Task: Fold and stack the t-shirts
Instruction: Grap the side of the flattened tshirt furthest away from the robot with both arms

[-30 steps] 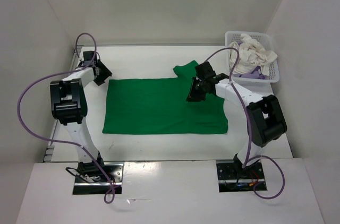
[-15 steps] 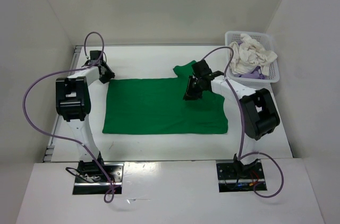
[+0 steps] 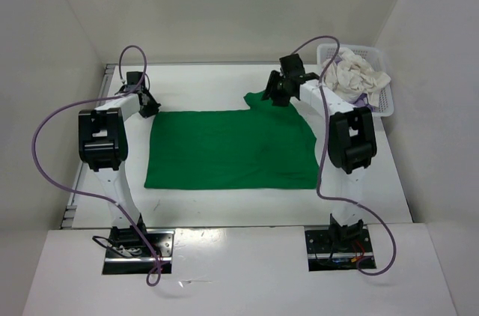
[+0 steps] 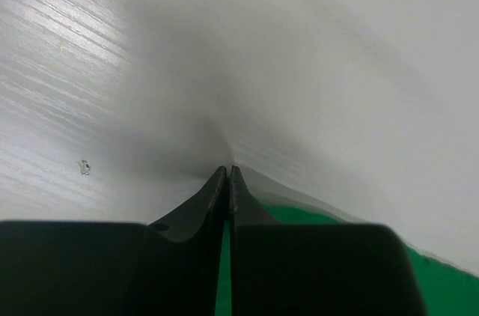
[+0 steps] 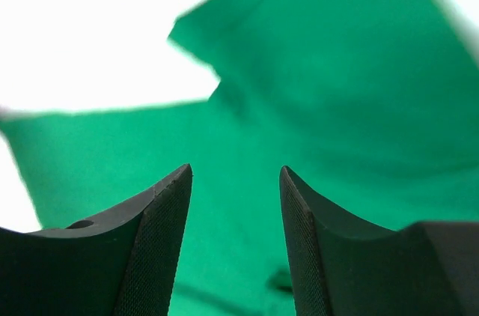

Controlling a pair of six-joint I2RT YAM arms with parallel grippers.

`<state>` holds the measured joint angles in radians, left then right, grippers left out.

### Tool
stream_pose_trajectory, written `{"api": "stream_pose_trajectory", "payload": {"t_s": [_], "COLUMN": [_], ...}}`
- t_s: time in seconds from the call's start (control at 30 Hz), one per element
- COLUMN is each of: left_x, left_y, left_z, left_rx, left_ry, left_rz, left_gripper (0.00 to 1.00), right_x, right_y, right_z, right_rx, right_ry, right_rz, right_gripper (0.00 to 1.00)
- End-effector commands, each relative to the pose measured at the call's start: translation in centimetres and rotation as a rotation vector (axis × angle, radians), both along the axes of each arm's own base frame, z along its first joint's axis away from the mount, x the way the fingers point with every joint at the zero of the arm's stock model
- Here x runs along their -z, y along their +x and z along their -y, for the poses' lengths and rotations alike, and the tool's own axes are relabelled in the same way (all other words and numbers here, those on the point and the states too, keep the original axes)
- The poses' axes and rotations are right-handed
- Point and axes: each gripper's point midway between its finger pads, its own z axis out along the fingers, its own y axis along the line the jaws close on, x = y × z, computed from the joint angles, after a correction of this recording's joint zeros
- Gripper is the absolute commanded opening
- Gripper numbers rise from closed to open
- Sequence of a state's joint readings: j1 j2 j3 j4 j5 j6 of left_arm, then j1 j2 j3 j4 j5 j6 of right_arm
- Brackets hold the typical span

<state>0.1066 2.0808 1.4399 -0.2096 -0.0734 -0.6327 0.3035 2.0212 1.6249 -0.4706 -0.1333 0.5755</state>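
Note:
A bright green t-shirt (image 3: 232, 150) lies spread flat in the middle of the table, one sleeve (image 3: 258, 97) sticking out at its back right. At the shirt's back left corner my left gripper (image 3: 147, 106) is low on the table. In the left wrist view its jaws (image 4: 227, 170) are pressed together with a strip of green cloth (image 4: 441, 282) showing between them. My right gripper (image 3: 277, 91) hangs over the sleeve, open. Its fingers (image 5: 168, 211) stand well apart above the green cloth (image 5: 337, 69) with nothing between them.
A white lattice basket (image 3: 329, 52) stands at the back right corner. It holds a crumpled white-cream t-shirt (image 3: 352, 75) and a light purple one (image 3: 361, 105) under it. White walls close in the table on the left, back and right.
My right gripper has moved from the shirt's right middle back to the sleeve and opened. My left gripper has edged to the shirt's back left corner and closed.

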Motion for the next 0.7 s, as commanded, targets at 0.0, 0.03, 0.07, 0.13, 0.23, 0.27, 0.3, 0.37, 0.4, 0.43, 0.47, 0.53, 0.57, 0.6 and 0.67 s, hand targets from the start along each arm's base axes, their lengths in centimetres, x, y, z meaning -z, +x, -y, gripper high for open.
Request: {"api": "stream_pose_trajectory", "payload": {"t_s": [0.0, 0.03, 0.07, 0.13, 0.23, 0.27, 0.3, 0.37, 0.4, 0.43, 0.47, 0.53, 0.57, 0.6, 0.67], "left_x": [0.7, 0.3, 0.6, 0.1, -0.4, -0.5, -0.5, -0.5, -0.9, -0.9, -0.9, -0.6, -0.6, -0.6, -0.6], "left_y": [-0.3, -0.2, -0.5, -0.4, -0.1, -0.1, -0.1, -0.1, 0.0, 0.0, 0.0, -0.3, -0.3, -0.3, -0.3], "left_z": [-0.3, -0.3, -0.3, -0.3, -0.1, -0.1, -0.1, -0.1, 0.0, 0.0, 0.0, 0.1, 0.1, 0.1, 0.1], "left_rx": [-0.010, -0.010, -0.010, -0.018, -0.011, -0.011, -0.011, -0.011, -0.005, -0.005, -0.005, -0.005, -0.005, -0.005, -0.005], "left_ry": [0.006, 0.007, 0.006, 0.001, -0.005, -0.005, -0.005, -0.005, -0.012, -0.012, -0.012, -0.013, -0.013, -0.013, -0.013], "left_rz": [-0.012, -0.003, -0.012, -0.002, 0.017, 0.017, 0.017, 0.017, 0.027, 0.027, 0.027, 0.018, 0.018, 0.018, 0.018], "left_gripper": [0.07, 0.06, 0.06, 0.04, 0.03, 0.03, 0.03, 0.02, 0.02, 0.02, 0.02, 0.02, 0.02, 0.02, 0.02], "right_x": [0.1, 1.0, -0.4, 1.2, 2.5, 2.8, 3.2, 3.8, 4.6, 4.9, 5.2, 5.4, 5.2, 5.7, 7.1], "right_y": [5.4, 7.1, 7.8, 9.6, 12.0, 12.5, 13.5, 14.5, 15.1, 15.3, 15.5, 16.0, 16.3, 16.1, 16.0], "right_z": [3.8, 4.7, 4.7, 4.7, 5.4, 5.7, 6.0, 7.0, 7.1, 6.5, 6.9, 6.8, 6.6, 6.4, 5.9], "right_rx": [0.090, 0.111, 0.114, 0.115, 0.141, 0.155, 0.162, 0.195, 0.189, 0.172, 0.180, 0.182, 0.180, 0.171, 0.148], "right_ry": [-0.101, -0.133, -0.139, -0.171, -0.238, -0.254, -0.282, -0.344, -0.362, -0.368, -0.395, -0.392, -0.379, -0.377, -0.359], "right_rz": [0.092, 0.095, 0.124, 0.109, 0.104, 0.107, 0.112, 0.114, 0.110, 0.110, 0.111, 0.121, 0.137, 0.123, 0.104], "right_gripper": [0.57, 0.57, 0.57, 0.57, 0.57, 0.57, 0.57, 0.57, 0.57, 0.57, 0.57, 0.57, 0.55, 0.52, 0.50]}}
